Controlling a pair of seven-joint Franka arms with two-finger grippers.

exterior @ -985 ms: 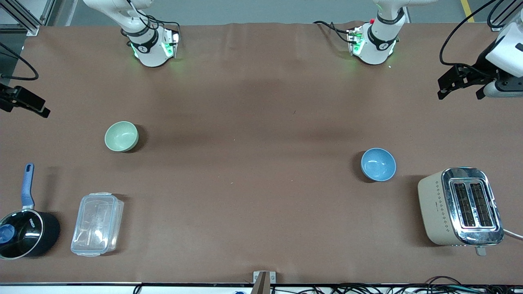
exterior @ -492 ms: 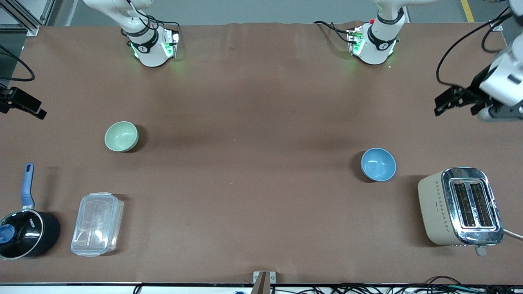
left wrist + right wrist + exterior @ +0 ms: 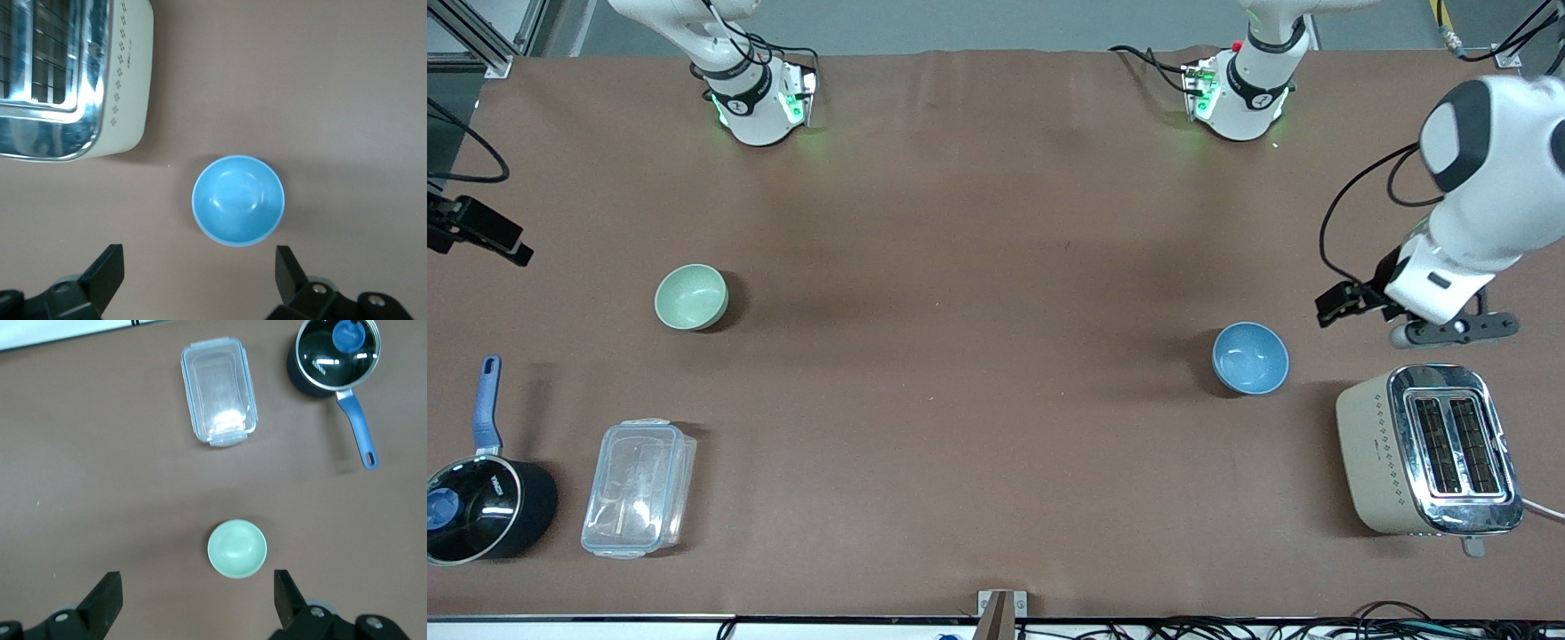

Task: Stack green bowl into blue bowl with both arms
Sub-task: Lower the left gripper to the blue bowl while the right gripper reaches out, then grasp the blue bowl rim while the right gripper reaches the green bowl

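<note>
One green bowl (image 3: pixel 691 297) sits toward the right arm's end of the table and one blue bowl (image 3: pixel 1250 357) toward the left arm's end, well apart. Beside the blue bowl stands one toaster (image 3: pixel 1428 449); one saucepan (image 3: pixel 482 503) and one clear box (image 3: pixel 638 488) lie nearer the front camera than the green bowl. The wrist views show the jaws: the left gripper (image 3: pixel 200 270) over the table by the blue bowl and the right gripper (image 3: pixel 197 595) over the table's end both gape wide, empty.

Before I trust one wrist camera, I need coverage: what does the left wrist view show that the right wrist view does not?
Only the left wrist view: the sky-blue glossy bowl beside the cream and chrome toaster.
Only the right wrist view: the pale mint-green bowl, the clear plastic lidded container and the black saucepan with blue handle.
Both: the brown table and each arm's own open gripper, left gripper, right gripper.
</note>
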